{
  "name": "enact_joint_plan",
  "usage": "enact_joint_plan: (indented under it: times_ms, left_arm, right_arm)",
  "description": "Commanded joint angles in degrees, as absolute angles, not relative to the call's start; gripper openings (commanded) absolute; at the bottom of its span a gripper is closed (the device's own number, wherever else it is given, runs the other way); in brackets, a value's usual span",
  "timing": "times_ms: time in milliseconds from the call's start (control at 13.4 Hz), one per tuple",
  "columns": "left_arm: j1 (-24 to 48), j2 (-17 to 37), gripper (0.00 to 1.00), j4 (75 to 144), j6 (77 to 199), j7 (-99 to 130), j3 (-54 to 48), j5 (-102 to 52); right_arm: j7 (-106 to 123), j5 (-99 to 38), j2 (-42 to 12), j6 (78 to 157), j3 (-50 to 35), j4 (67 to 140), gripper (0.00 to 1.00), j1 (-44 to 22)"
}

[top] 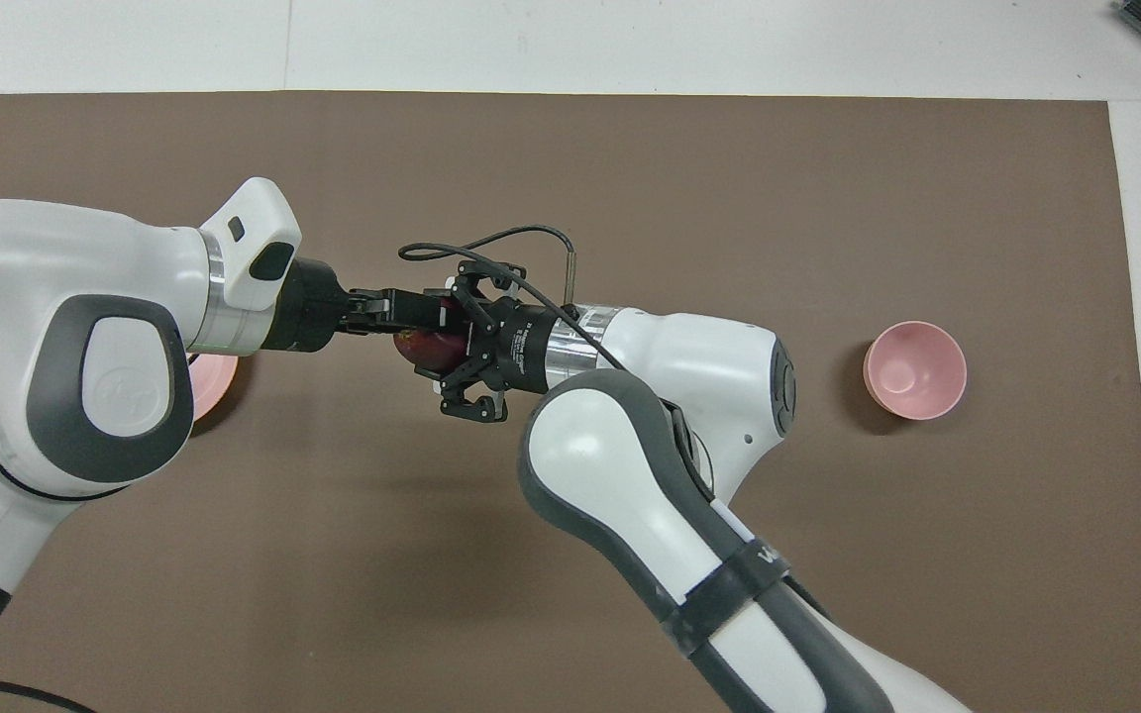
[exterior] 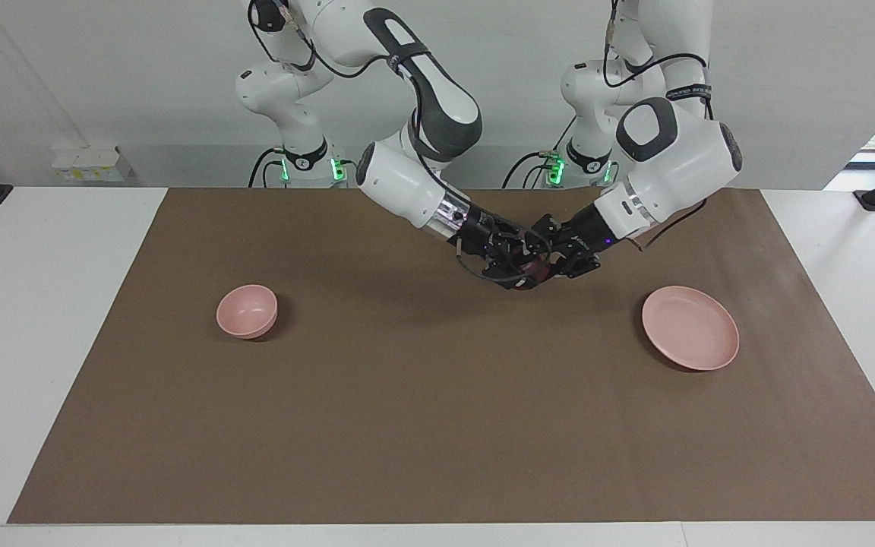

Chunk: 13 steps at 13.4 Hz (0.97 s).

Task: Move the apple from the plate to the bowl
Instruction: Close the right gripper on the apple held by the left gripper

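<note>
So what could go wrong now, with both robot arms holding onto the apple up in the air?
1. Both the left pincer and the right pincer meet on the apple above bare mat; if the left lets go before the right grips firmly, it could drop and roll.
2. If both pull at once, they might bruise it.
3. The bowl is small, so a sloppy drop could miss.
</note>
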<state>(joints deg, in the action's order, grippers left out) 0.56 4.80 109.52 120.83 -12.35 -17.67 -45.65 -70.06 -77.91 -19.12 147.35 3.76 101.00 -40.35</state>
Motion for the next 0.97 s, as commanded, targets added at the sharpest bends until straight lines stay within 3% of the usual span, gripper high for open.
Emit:
enact_joint_plan:
  times_ms: [0, 149, 223, 298, 447, 596, 819, 894]
  left_arm:
    - [1.93, 4.04, 0.0, 110.57, 119.8, -10.02, -17.23, -44.74]
    - [1.93, 4.04, 0.0, 110.48, 119.79, -9.93, -17.23, -44.82]
    - [1.93, 4.22, 0.15, 110.3, 119.79, -9.93, -17.23, -44.82]
    - [1.93, 4.22, 0.36, 110.13, 119.79, -9.84, -17.23, -44.82]
    - [1.93, 4.31, 0.43, 110.04, 119.71, -9.67, -17.23, -44.82]
    - [1.93, 4.31, 0.72, 109.6, 119.71, -9.14, -17.23, -44.82]
    - [1.58, 3.96, 0.81, 109.25, 118.74, -8.62, -17.23, -44.74]
    - [1.58, 3.69, 1.0, 109.25, 118.74, -8.61, -17.14, -44.74]
  right_arm:
    - [-68.64, -78.67, -18.72, 147.22, 3.87, 100.46, 0.0, -39.38]
    - [-68.64, -78.57, -18.72, 147.22, 3.87, 100.46, 0.0, -39.38]
    - [-68.64, -78.49, -18.72, 147.22, 3.87, 100.46, 0.0, -39.38]
    - [-68.64, -78.49, -18.72, 147.3, 3.87, 100.46, 0.0, -39.37]
    - [-68.64, -78.49, -18.72, 147.48, 3.87, 100.46, 0.0, -39.55]
    - [-68.73, -78.49, -18.72, 147.66, 3.87, 100.55, 0.0, -39.64]
    - [-68.64, -78.49, -18.63, 147.66, 3.87, 100.63, 0.0, -39.64]
    - [-68.64, -78.49, -18.63, 147.66, 3.87, 100.72, 0.0, -39.64]
